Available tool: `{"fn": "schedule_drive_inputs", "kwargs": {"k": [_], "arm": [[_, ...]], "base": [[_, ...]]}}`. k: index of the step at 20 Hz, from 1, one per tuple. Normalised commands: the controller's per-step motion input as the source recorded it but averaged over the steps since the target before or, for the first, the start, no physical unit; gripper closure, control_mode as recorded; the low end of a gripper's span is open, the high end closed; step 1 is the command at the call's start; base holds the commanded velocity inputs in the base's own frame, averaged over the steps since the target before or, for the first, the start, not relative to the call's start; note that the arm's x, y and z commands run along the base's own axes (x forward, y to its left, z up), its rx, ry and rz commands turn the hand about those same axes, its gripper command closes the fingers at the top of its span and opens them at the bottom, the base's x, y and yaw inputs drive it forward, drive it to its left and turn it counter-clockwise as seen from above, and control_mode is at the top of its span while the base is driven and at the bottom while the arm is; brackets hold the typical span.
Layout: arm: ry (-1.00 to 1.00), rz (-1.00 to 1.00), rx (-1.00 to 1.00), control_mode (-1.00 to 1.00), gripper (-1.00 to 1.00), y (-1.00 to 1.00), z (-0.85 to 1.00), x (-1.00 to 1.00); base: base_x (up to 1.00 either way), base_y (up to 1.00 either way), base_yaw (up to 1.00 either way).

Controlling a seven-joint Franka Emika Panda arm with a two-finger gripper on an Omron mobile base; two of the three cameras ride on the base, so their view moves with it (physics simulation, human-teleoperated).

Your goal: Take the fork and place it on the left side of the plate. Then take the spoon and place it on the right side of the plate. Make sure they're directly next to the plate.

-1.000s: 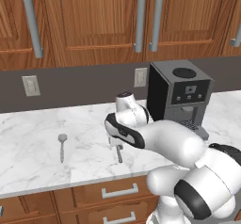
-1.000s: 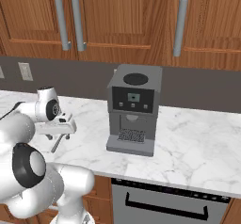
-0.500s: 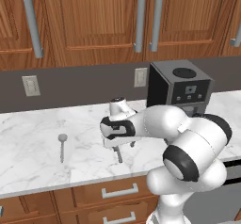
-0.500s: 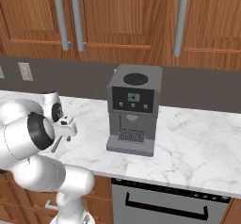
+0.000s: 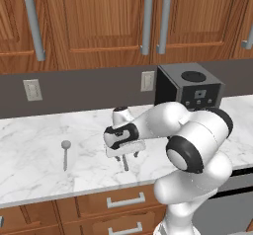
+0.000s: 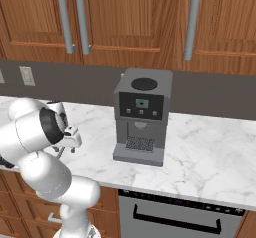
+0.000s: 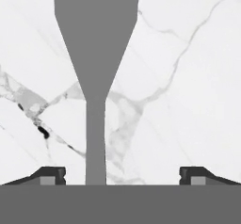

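Note:
The grey fork (image 7: 95, 68) lies on the white marble counter directly below my hand, its broad head far from the camera and its thin handle running down between my fingertips (image 7: 48, 175). My gripper (image 7: 122, 175) is open, and both fingers stand well clear of the handle. From the left base view the gripper (image 5: 126, 156) hangs low over the fork (image 5: 125, 164) near the counter's front edge. The spoon (image 5: 65, 153) rests to the left, bowl toward the wall. The blue plate is out of view.
A dark coffee machine (image 5: 190, 88) (image 6: 142, 117) stands on the counter to the right of my arm. The counter's front edge (image 5: 74, 192) runs just in front of the fork. Wooden cabinets hang above, and outlets sit on the back wall.
My hand has come down and slightly left over the fork, ending close to the counter. Fork and spoon have stayed where they were.

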Motion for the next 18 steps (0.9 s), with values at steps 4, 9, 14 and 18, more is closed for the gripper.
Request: {"fn": "schedule_drive_inputs", "kwargs": {"k": [4,9,14,18], "arm": [[-0.04,-0.05,0.02,-1.0,-1.0,0.02,-0.23,0.0],[-0.05,-0.05,0.03,-1.0,1.0,0.06,-0.27,0.0],[-0.07,-0.04,0.07,-1.0,1.0,0.01,-0.28,0.0],[-0.08,-0.04,0.09,-1.0,1.0,0.0,-0.25,0.0]], "base": [[0.0,0.0,0.0],[0.0,0.0,0.0],[0.0,0.0,0.0],[0.0,0.0,0.0]]}}
